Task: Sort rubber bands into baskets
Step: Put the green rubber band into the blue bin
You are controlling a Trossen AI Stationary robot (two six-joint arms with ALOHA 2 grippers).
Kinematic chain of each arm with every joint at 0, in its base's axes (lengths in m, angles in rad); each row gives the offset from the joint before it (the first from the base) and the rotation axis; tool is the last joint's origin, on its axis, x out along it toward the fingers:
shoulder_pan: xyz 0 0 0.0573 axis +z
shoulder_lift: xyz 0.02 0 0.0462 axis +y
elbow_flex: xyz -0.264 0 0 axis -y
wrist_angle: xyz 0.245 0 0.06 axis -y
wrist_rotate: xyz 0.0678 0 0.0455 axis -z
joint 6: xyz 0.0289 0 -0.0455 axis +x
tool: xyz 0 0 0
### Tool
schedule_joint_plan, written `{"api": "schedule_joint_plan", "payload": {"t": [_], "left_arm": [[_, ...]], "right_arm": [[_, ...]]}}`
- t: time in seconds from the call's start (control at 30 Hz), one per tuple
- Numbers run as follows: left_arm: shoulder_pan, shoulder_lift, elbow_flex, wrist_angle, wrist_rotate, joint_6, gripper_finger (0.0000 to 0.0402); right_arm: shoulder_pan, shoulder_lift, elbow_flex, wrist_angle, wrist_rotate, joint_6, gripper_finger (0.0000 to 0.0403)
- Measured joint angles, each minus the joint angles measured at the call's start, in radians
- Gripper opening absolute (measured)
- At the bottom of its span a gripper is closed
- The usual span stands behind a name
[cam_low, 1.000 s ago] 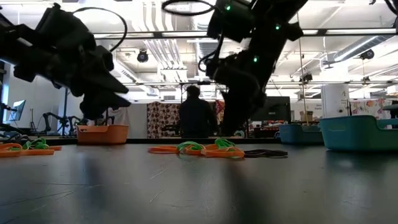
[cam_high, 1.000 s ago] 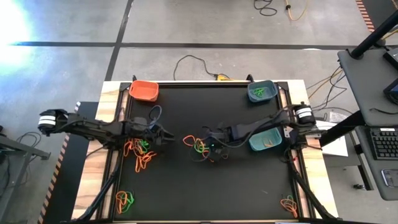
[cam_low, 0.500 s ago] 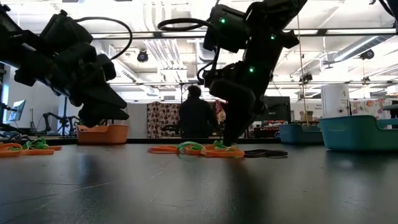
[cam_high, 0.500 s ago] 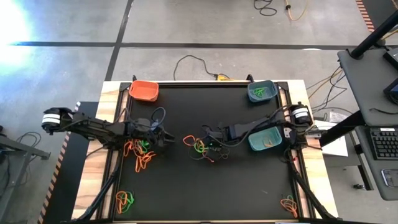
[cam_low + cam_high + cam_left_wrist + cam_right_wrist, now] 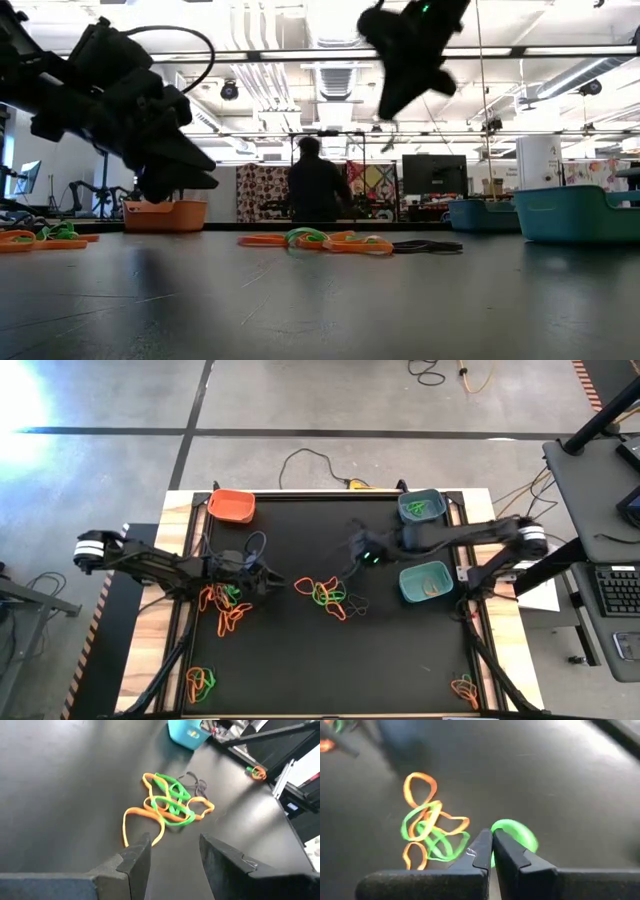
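With our right gripper (image 5: pixel 491 840) pinched on a green band (image 5: pixel 517 834) above the table's middle, near the pile (image 5: pixel 325 596), and our left gripper (image 5: pixel 172 852) half open near the left edge, we judged a level carry to the basket (image 5: pixel 418 506) at the far right corner best.

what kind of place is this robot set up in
Most likely a robotics lab or workshop in a large open industrial hall. The low view shows exposed ceiling ducts and pipes and a monitor behind a standing person; the high view shows a concrete floor with cables beside the table.
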Motion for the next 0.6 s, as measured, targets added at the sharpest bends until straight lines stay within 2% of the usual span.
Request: {"api": "schedule_joint_plan", "payload": {"t": [0.13, 0.23, 0.3, 0.4, 0.6], "left_arm": [[0.0, 0.059, 0.016, 0.09, -0.027, -0.007, 0.0153], [0.0, 0.109, 0.041, 0.127, -0.037, -0.02, 0.0153], [0.002, 0.139, 0.067, 0.128, 0.015, -0.035, 0.0153], [0.004, 0.186, 0.116, 0.127, 0.137, -0.042, 0.0153], [0.015, 0.274, 0.193, 0.06, 0.14, -0.053, 0.0143]], "right_arm": [[-0.14, -0.095, -0.009, -0.161, 0.02, 0.07, 0.0008], [-0.288, -0.12, -0.03, -0.259, 0.071, 0.048, 0.0008], [-0.393, -0.124, -0.031, -0.272, 0.086, 0.014, 0.0008], [-0.544, -0.111, -0.032, -0.27, 0.097, -0.043, 0.0008], [-0.784, -0.02, -0.037, -0.27, 0.1, -0.172, 0.0008]]}}
